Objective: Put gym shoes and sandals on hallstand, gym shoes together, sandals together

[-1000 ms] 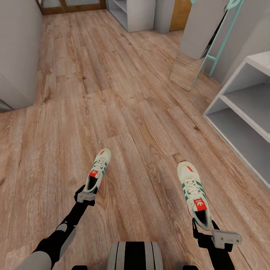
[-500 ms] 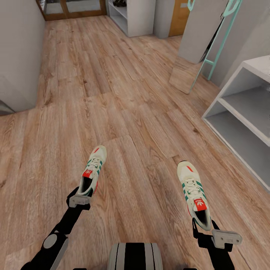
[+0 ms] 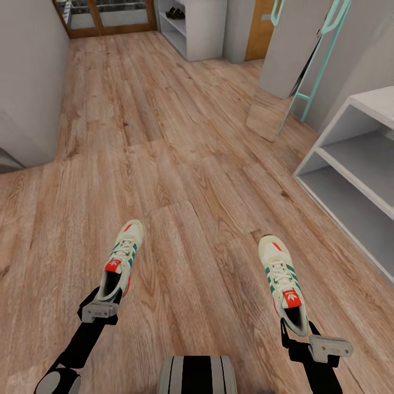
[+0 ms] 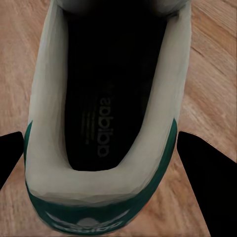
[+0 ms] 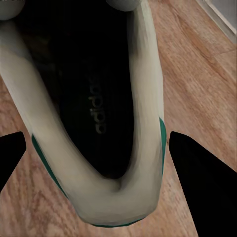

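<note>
left gripper (image 3: 99,312) clamps heel of left gym shoe (image 3: 121,257), right gripper (image 3: 320,348) clamps right gym shoe (image 3: 284,283); hallstand (image 3: 358,189) right of both. i judge shoes light, collar soft, so pinch stiff heel.

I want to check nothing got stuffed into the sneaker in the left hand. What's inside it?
The sneaker shows a dark insole with printed lettering at the heel and nothing lying on it. Farther toward the toe the inside is in shadow under the tongue, so that part cannot be checked.
</note>
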